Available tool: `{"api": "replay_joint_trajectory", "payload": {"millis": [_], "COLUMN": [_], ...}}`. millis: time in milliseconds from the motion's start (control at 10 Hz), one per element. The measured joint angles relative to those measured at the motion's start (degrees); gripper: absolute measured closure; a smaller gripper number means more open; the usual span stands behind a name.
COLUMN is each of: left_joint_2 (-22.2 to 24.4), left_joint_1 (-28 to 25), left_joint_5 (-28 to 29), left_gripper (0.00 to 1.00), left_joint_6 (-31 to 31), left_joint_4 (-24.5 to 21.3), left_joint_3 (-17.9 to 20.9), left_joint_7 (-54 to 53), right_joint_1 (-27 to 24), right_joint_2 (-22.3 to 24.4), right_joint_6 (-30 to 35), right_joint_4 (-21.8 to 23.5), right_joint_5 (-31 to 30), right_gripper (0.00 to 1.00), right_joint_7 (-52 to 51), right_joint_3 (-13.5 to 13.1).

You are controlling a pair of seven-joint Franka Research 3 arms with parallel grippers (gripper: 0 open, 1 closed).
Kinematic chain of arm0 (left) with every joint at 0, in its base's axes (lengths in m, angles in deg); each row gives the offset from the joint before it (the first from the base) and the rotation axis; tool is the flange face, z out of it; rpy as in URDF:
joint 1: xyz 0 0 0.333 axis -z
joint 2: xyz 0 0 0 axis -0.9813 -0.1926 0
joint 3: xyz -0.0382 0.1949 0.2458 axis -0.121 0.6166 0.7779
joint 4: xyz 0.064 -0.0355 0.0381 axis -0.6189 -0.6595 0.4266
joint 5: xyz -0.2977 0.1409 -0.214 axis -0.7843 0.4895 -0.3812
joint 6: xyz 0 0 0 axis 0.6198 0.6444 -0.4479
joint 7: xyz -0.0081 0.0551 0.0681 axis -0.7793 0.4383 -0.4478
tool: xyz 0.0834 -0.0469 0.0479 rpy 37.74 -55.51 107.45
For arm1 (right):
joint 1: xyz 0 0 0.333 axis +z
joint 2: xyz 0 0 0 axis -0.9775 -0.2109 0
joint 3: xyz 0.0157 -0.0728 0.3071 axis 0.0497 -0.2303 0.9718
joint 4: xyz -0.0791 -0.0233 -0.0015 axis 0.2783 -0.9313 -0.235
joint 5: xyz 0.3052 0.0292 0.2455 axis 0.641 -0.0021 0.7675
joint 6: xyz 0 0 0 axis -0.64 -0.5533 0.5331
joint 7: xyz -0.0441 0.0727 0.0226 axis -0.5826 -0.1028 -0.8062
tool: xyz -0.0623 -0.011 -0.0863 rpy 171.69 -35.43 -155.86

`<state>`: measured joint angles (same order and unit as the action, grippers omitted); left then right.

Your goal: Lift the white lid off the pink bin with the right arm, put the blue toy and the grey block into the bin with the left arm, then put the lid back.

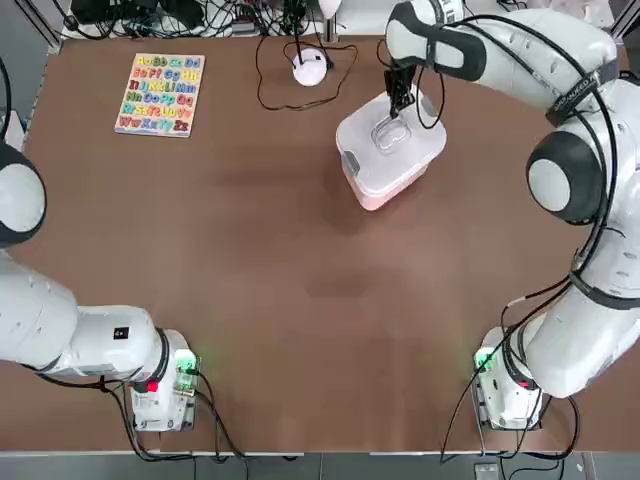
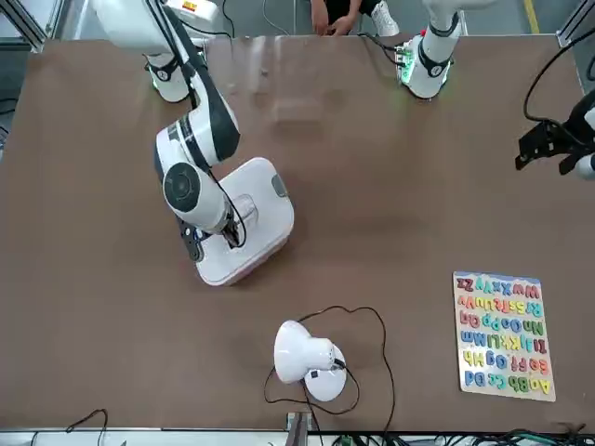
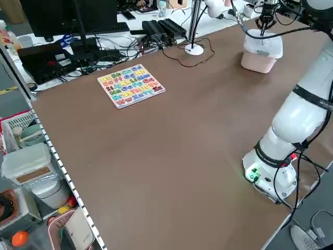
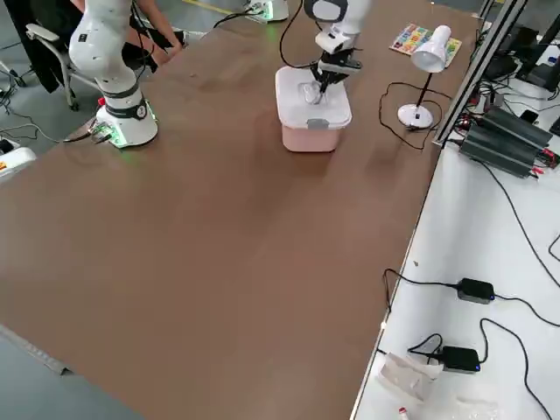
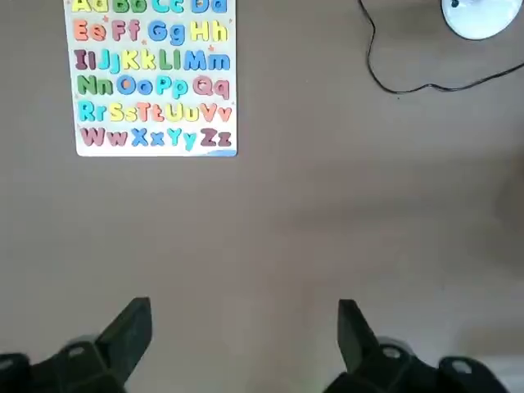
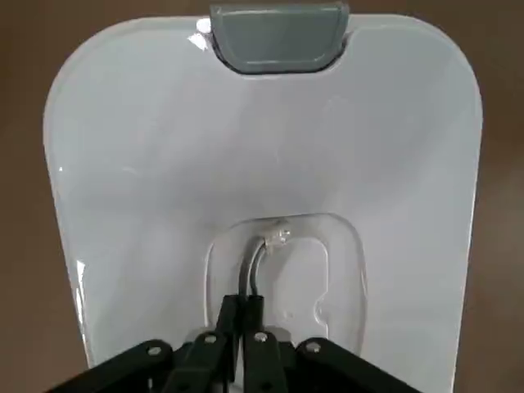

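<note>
The white lid (image 1: pixel 392 145) lies on top of the pink bin (image 1: pixel 372 197), right of the table's middle and toward the far side. My right gripper (image 1: pixel 398 108) reaches down into the lid's translucent recessed handle (image 6: pixel 282 270). Its fingers (image 6: pixel 250 315) are shut together on the handle's thin bar. A grey clip (image 6: pixel 278 37) shows at the lid's edge. My left gripper (image 5: pixel 244 315) hangs open over bare table at the left side, holding nothing, and also shows in the front view (image 2: pixel 548 149). The blue toy and the grey block are out of view.
An alphabet puzzle board (image 1: pixel 160 95) lies at the far left. A white desk lamp (image 1: pixel 310 65) with a looping black cable stands at the far edge, just left of the bin. A person's legs (image 2: pixel 344 11) show beyond the arm bases.
</note>
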<state>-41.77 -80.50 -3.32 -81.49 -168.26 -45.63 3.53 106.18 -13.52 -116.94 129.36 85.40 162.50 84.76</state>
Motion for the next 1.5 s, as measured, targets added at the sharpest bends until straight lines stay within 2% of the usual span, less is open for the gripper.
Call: {"api": "replay_joint_trajectory", "payload": {"millis": [200,300,400,600,800,900,1200,1500], "left_joint_2": [-0.24,-0.27,-0.28,-0.28,-0.28,-0.28,-0.28,-0.28], "left_joint_1": [0.10,0.19,0.22,0.20,0.06,0.02,0.02,0.04], "left_joint_5": [0.00,0.00,0.00,0.00,0.00,0.00,0.00,0.00], "left_gripper": [0.00,0.00,0.00,0.00,0.00,0.00,0.00,0.00], "left_joint_6": [0.00,0.00,0.00,-0.75,-1.66,-1.70,-1.73,-1.82], "left_joint_4": [0.00,0.00,0.00,0.00,0.00,0.00,0.01,0.04], "left_joint_3": [-0.06,-0.17,-0.28,-0.32,-0.32,-0.31,-0.30,-0.31], "left_joint_7": [-0.12,-0.15,-0.15,-0.15,-0.06,0.01,0.21,0.22], "right_joint_1": [0.01,0.01,0.01,-0.19,-1.18,-1.98,-5.33,-10.69], "right_joint_2": [-0.10,-0.21,-0.34,-0.41,-0.40,-0.36,-0.25,-0.21], "right_joint_6": [0.23,0.05,-0.10,-0.06,2.82,5.47,11.01,11.13], "right_joint_4": [-0.23,-0.30,-0.55,-1.13,-4.04,-6.28,-11.87,-12.44], "right_joint_5": [-0.04,-0.05,-0.15,-0.57,-0.73,-0.80,-2.71,-8.28], "right_gripper": [0.93,0.82,0.65,0.37,0.07,0.00,0.00,0.00], "right_joint_7": [-0.01,-0.03,-0.21,-1.53,-4.56,-7.71,-27.23,-53.59], "right_joint_3": [0.00,0.00,-0.01,-0.32,-0.67,-0.74,-0.91,-1.24]}}
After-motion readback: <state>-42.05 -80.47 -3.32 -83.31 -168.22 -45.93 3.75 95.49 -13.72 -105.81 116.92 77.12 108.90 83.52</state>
